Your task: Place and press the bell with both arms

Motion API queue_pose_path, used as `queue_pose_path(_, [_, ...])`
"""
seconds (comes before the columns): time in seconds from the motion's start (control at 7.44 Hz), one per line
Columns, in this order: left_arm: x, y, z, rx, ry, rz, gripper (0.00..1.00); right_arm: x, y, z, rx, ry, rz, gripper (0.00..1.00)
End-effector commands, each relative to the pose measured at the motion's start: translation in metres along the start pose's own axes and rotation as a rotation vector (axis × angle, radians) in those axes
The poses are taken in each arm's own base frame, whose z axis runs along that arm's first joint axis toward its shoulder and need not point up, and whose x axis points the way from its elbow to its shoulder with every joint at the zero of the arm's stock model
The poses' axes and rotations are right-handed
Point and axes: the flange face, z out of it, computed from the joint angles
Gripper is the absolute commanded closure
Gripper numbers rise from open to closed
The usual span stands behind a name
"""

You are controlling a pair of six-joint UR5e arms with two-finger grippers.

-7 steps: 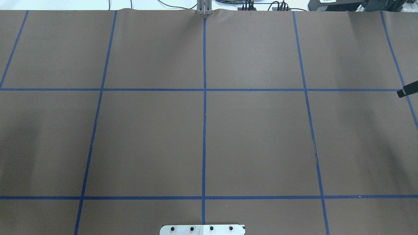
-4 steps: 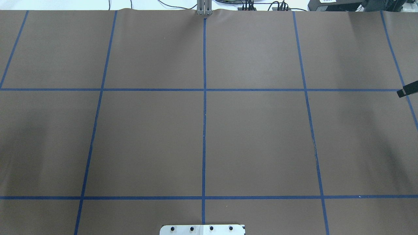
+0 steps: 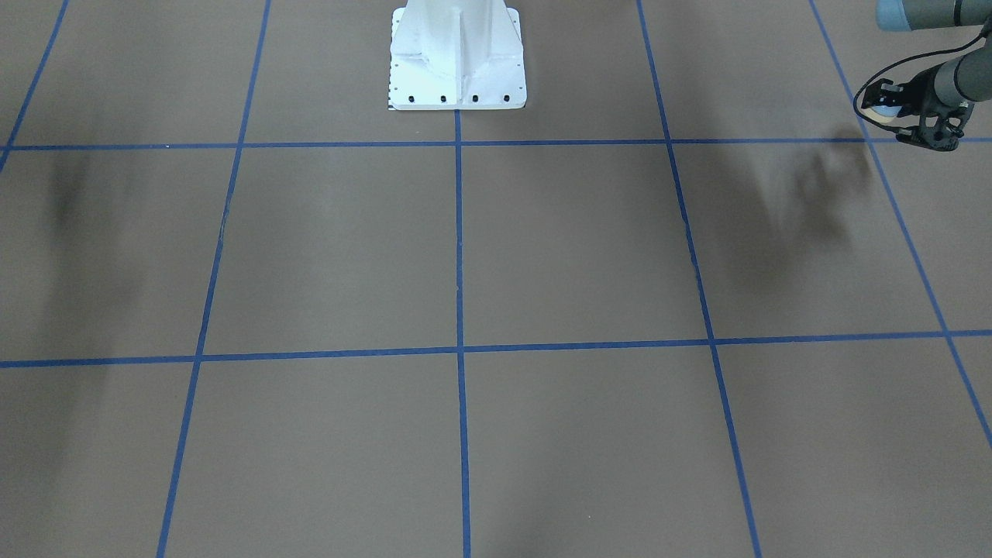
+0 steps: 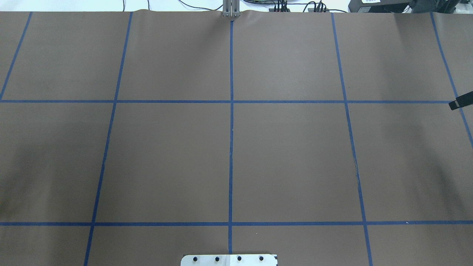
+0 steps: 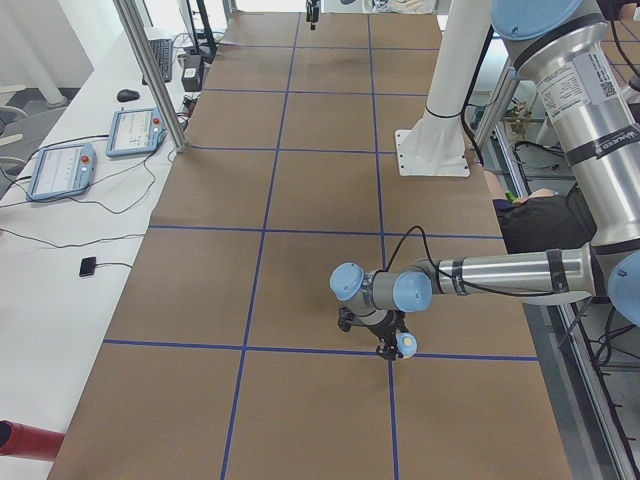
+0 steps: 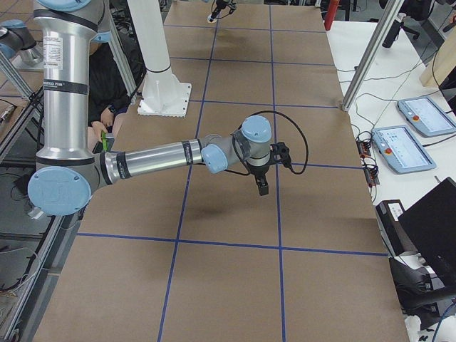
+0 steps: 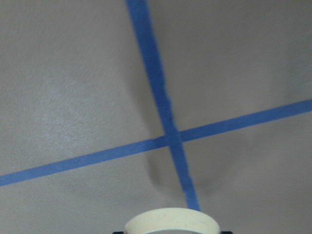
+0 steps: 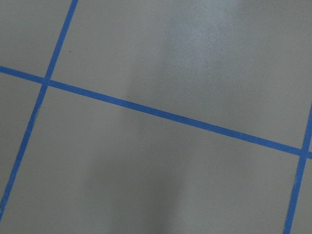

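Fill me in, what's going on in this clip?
The left gripper holds the bell over a crossing of blue tape lines on the table; it seems not yet set down. The right gripper hangs over the table well away from the bell, so the pressing has not begun.

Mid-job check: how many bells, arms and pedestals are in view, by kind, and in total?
bell: 1
arms: 2 (left arm, right arm)
pedestal: 1
total: 4
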Motion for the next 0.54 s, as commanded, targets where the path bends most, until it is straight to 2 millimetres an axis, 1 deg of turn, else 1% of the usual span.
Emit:
queue_pose_path(0.0, [0.017, -0.056, -0.072, 0.112, 0.006, -0.039, 1.0, -0.001, 0.0, -0.001, 0.003, -0.001, -0.004, 0.0])
queue_pose_path(0.13, [0.034, -0.09, -0.107, 0.13, 0.009, -0.054, 1.0, -0.001, 0.0, -0.001, 0.003, -0.001, -0.004, 0.0])
queue_pose_path(0.4, [0.081, -0.147, -0.168, 0.149, 0.011, -0.104, 1.0, -0.001, 0.0, -0.001, 0.003, -0.001, -0.004, 0.0])
